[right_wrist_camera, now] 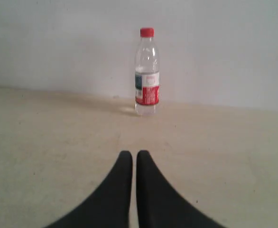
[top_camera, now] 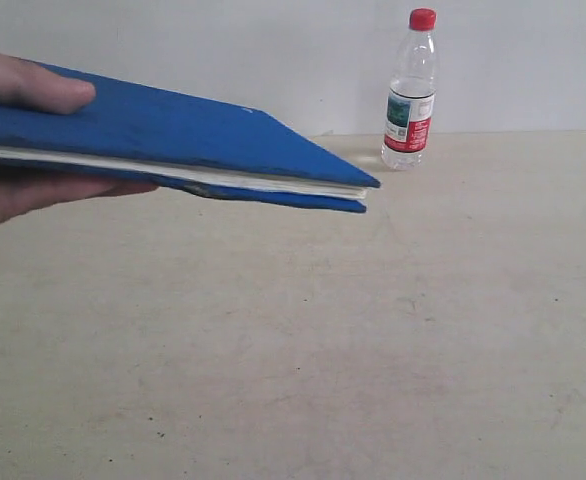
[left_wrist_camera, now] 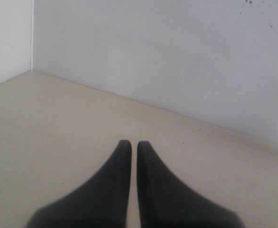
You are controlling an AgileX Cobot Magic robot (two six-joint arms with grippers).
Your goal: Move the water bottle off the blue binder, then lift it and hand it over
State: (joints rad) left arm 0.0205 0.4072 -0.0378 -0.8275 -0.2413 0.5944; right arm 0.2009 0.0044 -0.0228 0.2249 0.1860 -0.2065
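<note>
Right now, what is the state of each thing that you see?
water bottle: upright on the table, cap on, apart from the binder.
blue binder: closed, tilted, held above the table by a person's hand.
left claw: shut, empty.
right claw: shut, empty.

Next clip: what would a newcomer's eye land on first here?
A person's hand holds the blue binder in the air at the left of the exterior view. The water bottle stands upright on the table, ahead of the right gripper, whose jaws are shut.
</note>
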